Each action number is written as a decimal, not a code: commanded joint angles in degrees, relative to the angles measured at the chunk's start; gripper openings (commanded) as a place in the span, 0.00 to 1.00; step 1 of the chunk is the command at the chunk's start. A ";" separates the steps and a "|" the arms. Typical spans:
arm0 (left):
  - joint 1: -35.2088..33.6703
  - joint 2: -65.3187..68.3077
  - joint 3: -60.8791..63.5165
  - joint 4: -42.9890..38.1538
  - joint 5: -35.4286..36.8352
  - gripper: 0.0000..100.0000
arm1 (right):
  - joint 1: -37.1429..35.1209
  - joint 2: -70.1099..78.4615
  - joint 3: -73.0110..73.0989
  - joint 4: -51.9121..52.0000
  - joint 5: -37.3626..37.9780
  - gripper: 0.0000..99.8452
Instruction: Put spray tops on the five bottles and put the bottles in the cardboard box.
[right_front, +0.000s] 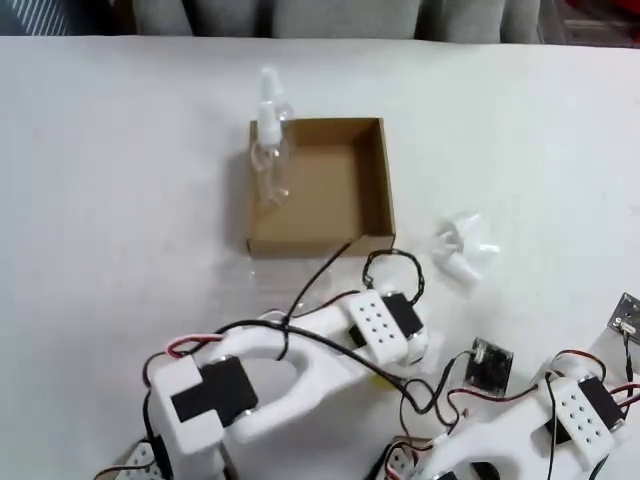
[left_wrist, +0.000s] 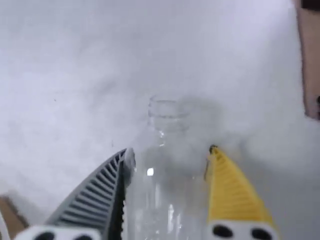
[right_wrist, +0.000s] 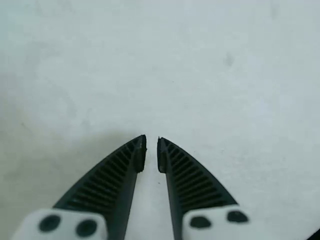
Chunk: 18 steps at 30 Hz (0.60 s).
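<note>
Clear bottle sits in the left gripper, open table beyond its rim.

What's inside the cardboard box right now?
Clear spray-topped bottles, seemingly two, stand by the box's left wall. The floor beside them looks bare; its near wall hides the closest strip.

This is a robotics test bench in a lab or workroom; which of the two cannot be told. Two white arms with bare servo blocks and loose red and black wires stand on a plain white desk. The left end effector has ridged plastic fingers, one grey and one yellow, around a clear bottle. Well beyond it, past the desk's far edge, are grey folds like a curtain or chair backs.
</note>
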<state>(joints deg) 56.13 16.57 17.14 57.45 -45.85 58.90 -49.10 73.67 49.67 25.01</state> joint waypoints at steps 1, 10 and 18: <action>-2.86 -0.40 -4.31 1.85 9.67 0.03 | -0.48 -0.66 -0.26 -0.84 0.18 0.02; -8.40 -0.48 -9.32 1.85 18.29 0.03 | -0.48 -0.66 -0.26 -0.84 0.18 0.02; -8.48 -1.01 -13.71 1.76 26.99 0.03 | -0.48 -0.66 -0.26 -0.84 0.18 0.02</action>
<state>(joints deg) 48.84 16.66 8.53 58.07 -23.43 58.90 -49.10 73.67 49.67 25.01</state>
